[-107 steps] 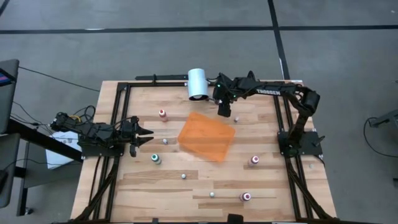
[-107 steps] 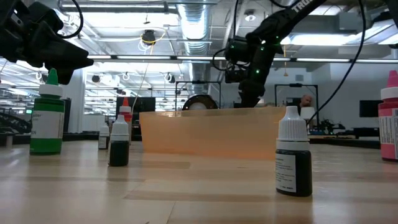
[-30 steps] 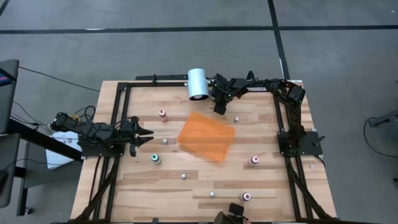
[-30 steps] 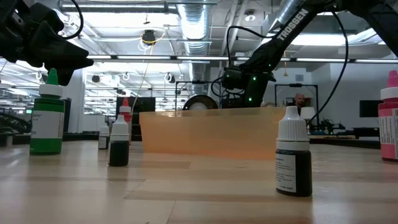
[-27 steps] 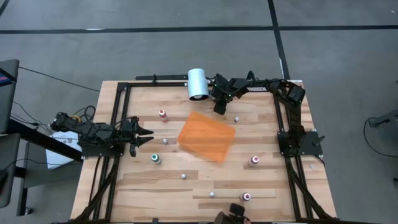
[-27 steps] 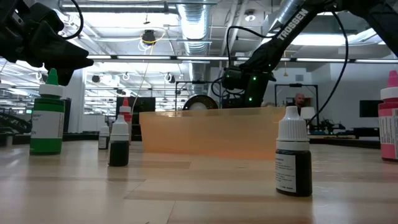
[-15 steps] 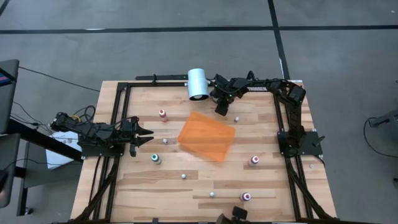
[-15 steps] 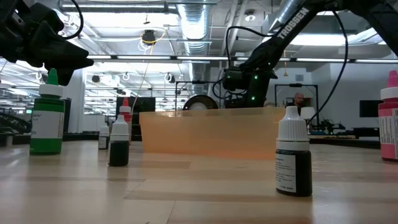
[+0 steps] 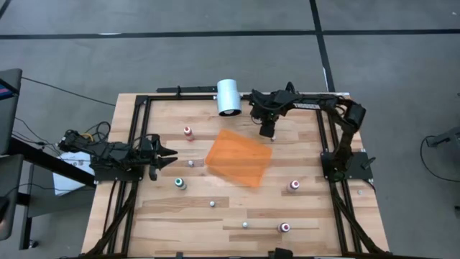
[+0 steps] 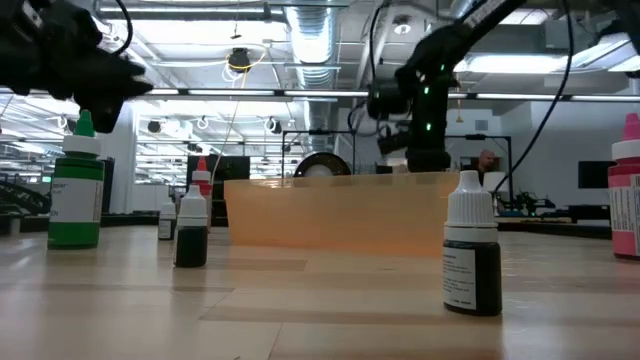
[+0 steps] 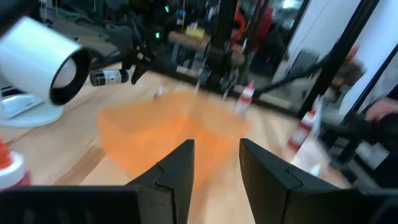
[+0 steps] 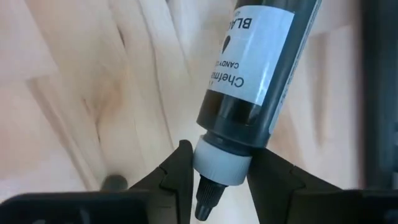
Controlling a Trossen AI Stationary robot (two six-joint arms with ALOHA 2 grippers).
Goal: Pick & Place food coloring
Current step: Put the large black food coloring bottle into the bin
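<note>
My right gripper (image 9: 267, 131) hangs over the far part of the table, beside the far corner of the translucent orange container (image 9: 238, 157). It is shut on a dark food coloring bottle (image 12: 255, 87) with a white cap, which also shows in the left wrist view as a dark bottle (image 11: 107, 77). My left gripper (image 9: 171, 153) waits open at the table's left side, with nothing between its fingers. Other small food coloring bottles stand on their bases: red top (image 9: 187, 132), green top (image 9: 180, 183), pink tops (image 9: 293, 185) (image 9: 284, 227). My right gripper pinches the bottle's white cap (image 12: 222, 165) between its two fingers, one on each side, with the nozzle tip pointing back between them. The fingers come steeply from above. The bottle is lifted clear of the table and its dark body juts away from the fingertips at a slant.
A large white cylinder (image 9: 229, 97) lies at the far edge next to my right arm. More small bottles stand near the front: a dark one (image 10: 472, 258), another dark one (image 10: 191, 232) and a green one (image 10: 75, 185). Black frame rails (image 9: 136, 144) run along the table's sides.
My right gripper has sunk a little and gone toward the table's right edge, mostly in the last half second, and its wrist has turned. My left arm has kept its place.
</note>
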